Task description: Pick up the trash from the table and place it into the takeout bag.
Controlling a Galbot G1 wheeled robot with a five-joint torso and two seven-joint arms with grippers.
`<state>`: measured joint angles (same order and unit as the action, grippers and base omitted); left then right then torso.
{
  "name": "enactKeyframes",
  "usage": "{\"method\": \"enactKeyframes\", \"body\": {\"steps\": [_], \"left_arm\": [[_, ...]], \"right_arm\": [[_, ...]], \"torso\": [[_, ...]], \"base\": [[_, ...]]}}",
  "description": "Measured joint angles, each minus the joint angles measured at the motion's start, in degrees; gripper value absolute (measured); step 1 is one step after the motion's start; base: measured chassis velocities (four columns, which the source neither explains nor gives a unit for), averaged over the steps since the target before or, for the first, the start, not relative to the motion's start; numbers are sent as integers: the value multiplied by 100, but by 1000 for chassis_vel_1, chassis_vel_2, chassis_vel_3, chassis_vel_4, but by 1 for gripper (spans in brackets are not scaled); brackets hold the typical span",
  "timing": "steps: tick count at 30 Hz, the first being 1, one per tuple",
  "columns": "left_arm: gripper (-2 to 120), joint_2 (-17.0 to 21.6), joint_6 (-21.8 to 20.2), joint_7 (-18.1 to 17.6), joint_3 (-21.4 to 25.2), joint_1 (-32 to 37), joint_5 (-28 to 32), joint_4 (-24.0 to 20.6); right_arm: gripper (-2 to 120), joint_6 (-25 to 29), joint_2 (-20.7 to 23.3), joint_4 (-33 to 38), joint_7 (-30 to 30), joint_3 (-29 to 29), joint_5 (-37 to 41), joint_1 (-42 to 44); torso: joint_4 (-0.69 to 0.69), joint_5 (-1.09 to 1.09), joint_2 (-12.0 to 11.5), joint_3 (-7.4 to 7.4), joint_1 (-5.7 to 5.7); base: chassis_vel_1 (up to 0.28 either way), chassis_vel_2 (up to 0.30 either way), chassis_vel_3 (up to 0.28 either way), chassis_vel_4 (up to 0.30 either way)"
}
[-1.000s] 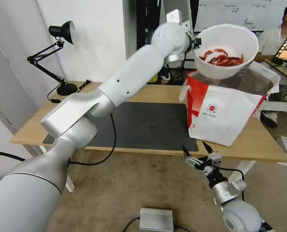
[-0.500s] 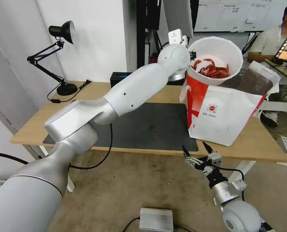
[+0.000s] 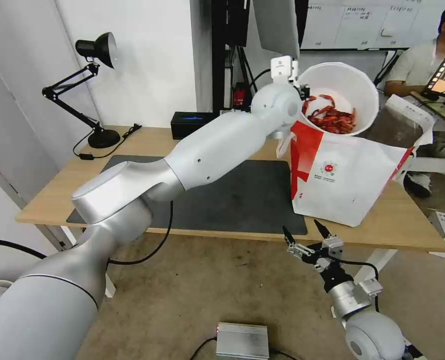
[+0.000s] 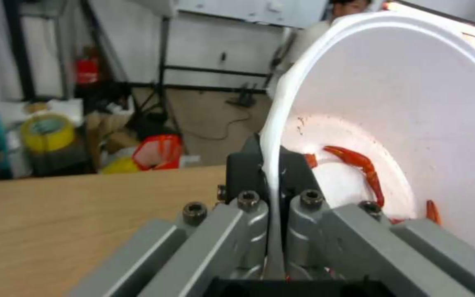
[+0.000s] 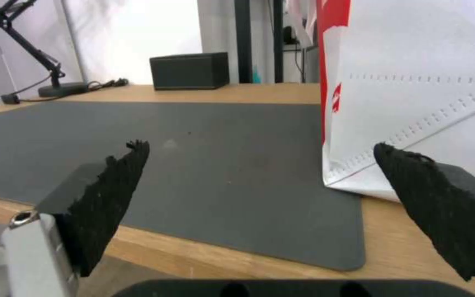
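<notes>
My left gripper is shut on the rim of the white bowl of red crayfish shells, held tilted at the open top of the takeout bag. The bowl's lower part sits inside the bag's mouth. In the left wrist view the jaws pinch the bowl's thin rim, with the shells inside. The bag stands on the right end of the table, partly on the dark grey mat. My right gripper is held open just above the table's height at its front edge, near the bag's front corner.
A black desk lamp stands at the table's back left and a black box at the back edge. A silver box lies on the floor. A person sits behind the bag at a desk.
My left arm has lowered the bowl from above the bag down into the bag's mouth and tilted it more steeply. The right arm has not moved.
</notes>
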<state>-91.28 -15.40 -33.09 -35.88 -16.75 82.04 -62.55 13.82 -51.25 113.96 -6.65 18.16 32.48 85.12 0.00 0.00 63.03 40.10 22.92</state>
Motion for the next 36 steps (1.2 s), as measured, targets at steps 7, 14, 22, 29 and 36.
{"method": "enactKeyframes", "body": {"steps": [7, 14, 22, 29, 36], "left_arm": [[0, 64, -287, 607, -226, -12, -312, -182], [0, 213, -1771, 745, -246, -143, -163, -292], [0, 250, -2291, 748, -200, -198, -47, -255], [0, 266, -2355, 807, -179, -205, -10, -241], [9, 242, -2431, 742, -121, -207, -20, -207]], "right_arm": [[100, 0, 0, 0, 0, 0, 0, -1], [100, 0, 0, 0, 0, 0, 0, 0], [100, 0, 0, 0, 0, 0, 0, 0], [100, 0, 0, 0, 0, 0, 0, 0], [100, 0, 0, 0, 0, 0, 0, 0]], "torso": [[0, 0, 0, 0, 0], [0, -1, 0, 0, 0], [1, -1, 0, 0, 0], [0, -1, 0, 0, 0], [0, -1, 0, 0, 0]], "base": [[0, 0, 0, 0], [0, 0, 0, 0], [0, 0, 0, 0], [0, 0, 0, 0], [0, 0, 0, 0]]}}
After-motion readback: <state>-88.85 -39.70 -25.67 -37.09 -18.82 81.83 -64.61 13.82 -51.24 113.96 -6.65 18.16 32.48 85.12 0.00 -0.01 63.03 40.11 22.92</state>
